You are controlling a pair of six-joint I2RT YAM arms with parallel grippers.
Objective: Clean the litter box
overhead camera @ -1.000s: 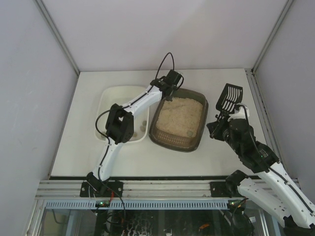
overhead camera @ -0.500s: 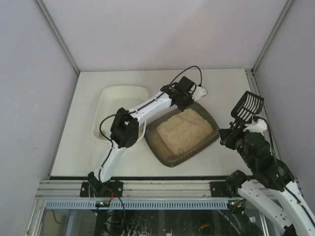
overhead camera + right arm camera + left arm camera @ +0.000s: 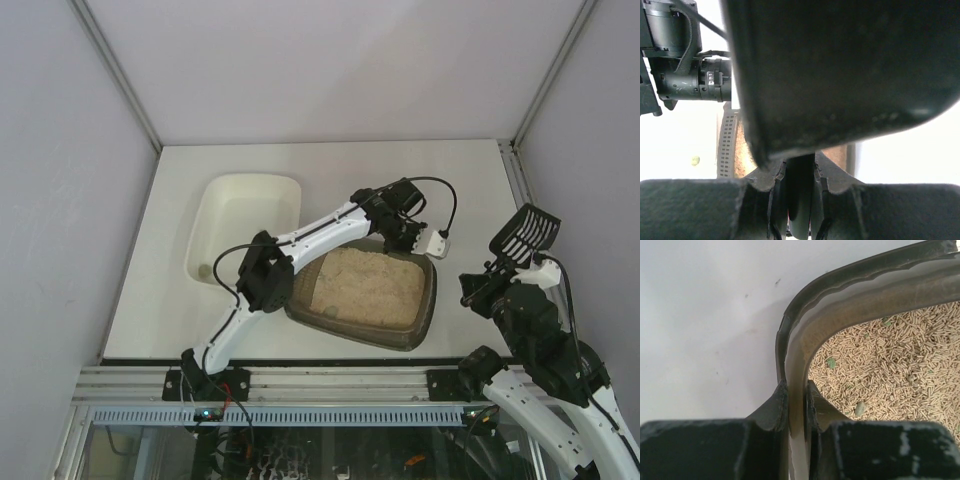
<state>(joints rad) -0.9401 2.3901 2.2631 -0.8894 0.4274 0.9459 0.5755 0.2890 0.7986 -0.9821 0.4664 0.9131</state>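
Litter box position: dark brown-grey rounded-rectangular plastic litter box (image 3: 428,300) flat on the white table (image 3: 150,300), towards the near edge, skewed to the table's sides, between the two arms. Just right of the cream-white rounded plastic tray (image 3: 245,181); contact with it hidden by the arm.
Contents: beige pellet litter (image 3: 890,355) across the floor, with a few green bits (image 3: 831,362) near the held corner.
Left gripper: left gripper (image 3: 796,390) pinching the box rim at a far corner, one finger (image 3: 776,402) outside the wall, the other inside above the litter. Wall sandwiched between the pads, no gap visible.
Reason for grip: judged a repositioning hold. Corner lip chosen as the stiffest part to clamp, with the fingers kept out of the scooping area.
Right gripper: right gripper (image 3: 799,175) pressed shut on the handle of the black slotted plastic scoop (image 3: 526,232). Scoop head raised, off to the right of the box, well apart from the litter.
Reason for scoop pose: judged a waiting pose, high and aside to avoid collision with the box and the left arm.
White tray: one small pale-green lump (image 3: 204,270) at the near left corner; probably the dump site for sifted waste.
Step in hand: box shifting and turning; scooping already begun.
Risk: wavy, thin rim in the wrist view; possible flexing, tipping or spilling under a hard pull.
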